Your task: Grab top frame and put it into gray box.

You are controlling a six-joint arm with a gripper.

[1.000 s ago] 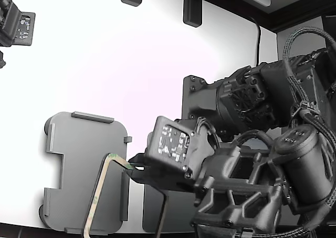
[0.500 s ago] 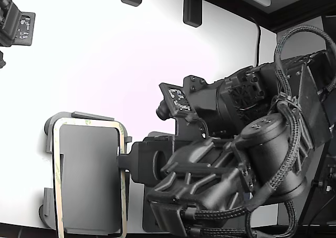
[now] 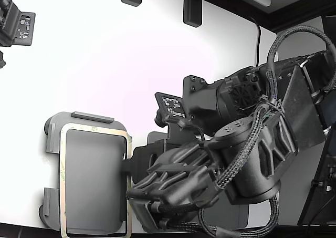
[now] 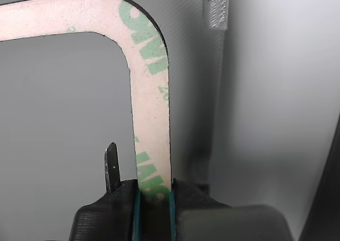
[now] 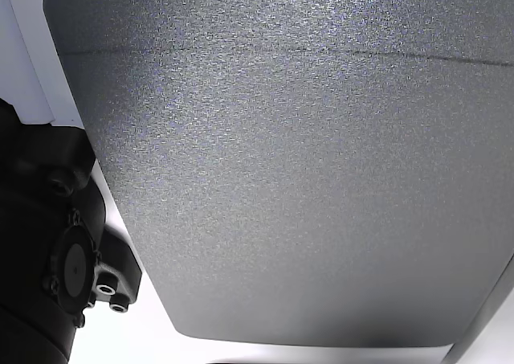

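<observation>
The top frame (image 3: 64, 180), a thin pale ring with green print, lies flat over the light gray box (image 3: 92, 175) at the exterior view's lower left, overlapping its raised right and bottom edge tabs. My gripper (image 3: 127, 167) is shut on the frame's right side, at the box's right edge. In the wrist view the frame (image 4: 151, 86) runs from a rounded corner down into my gripper (image 4: 154, 201), pinched between blue-lined pads, with the gray box (image 4: 64, 118) floor behind it and an edge tab at the top. Whether the frame touches the box floor I cannot tell.
A darker gray flat mat (image 3: 155, 141) lies just right of the box, mostly under the arm; it fills the other view (image 5: 305, 179). A second black arm part (image 3: 16, 22) sits at the exterior view's top left. Black mounts (image 3: 191, 9) stand at the table's back edge.
The frame went from tilted up on edge to flat over the box, then shifted slightly lower and rightward. The arm rolled over and dropped lower.
</observation>
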